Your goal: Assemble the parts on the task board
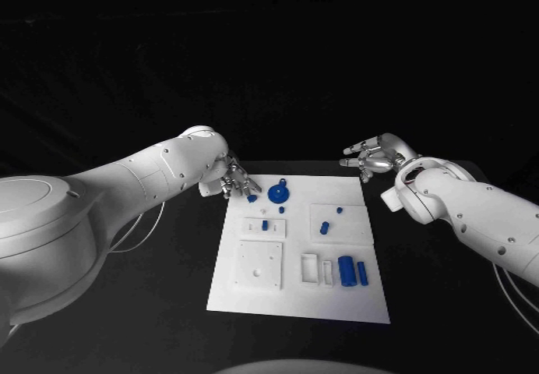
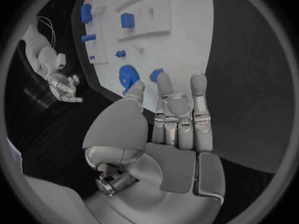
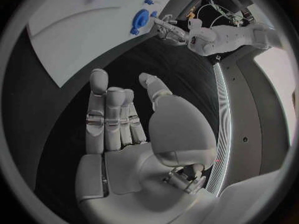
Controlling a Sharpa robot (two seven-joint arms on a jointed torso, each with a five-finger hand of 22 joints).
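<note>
Both hands empty, fingers apart: left hand (image 1: 233, 181) seemingly just beside the blue gear (image 1: 280, 192), right hand (image 1: 376, 154) off the task board (image 1: 337, 300).

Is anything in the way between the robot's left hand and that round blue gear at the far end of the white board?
Nothing visible blocks it. The left hand hovers empty beside the blue gear, with only bare task board and a small blue part nearby, not between them.

You're looking at a robotics lab: a black table (image 1: 135, 312) under dark surroundings, a white task board (image 1: 337, 300) with fitted recesses (a test fixture), and loose cables (image 3: 215, 5) behind.
</note>
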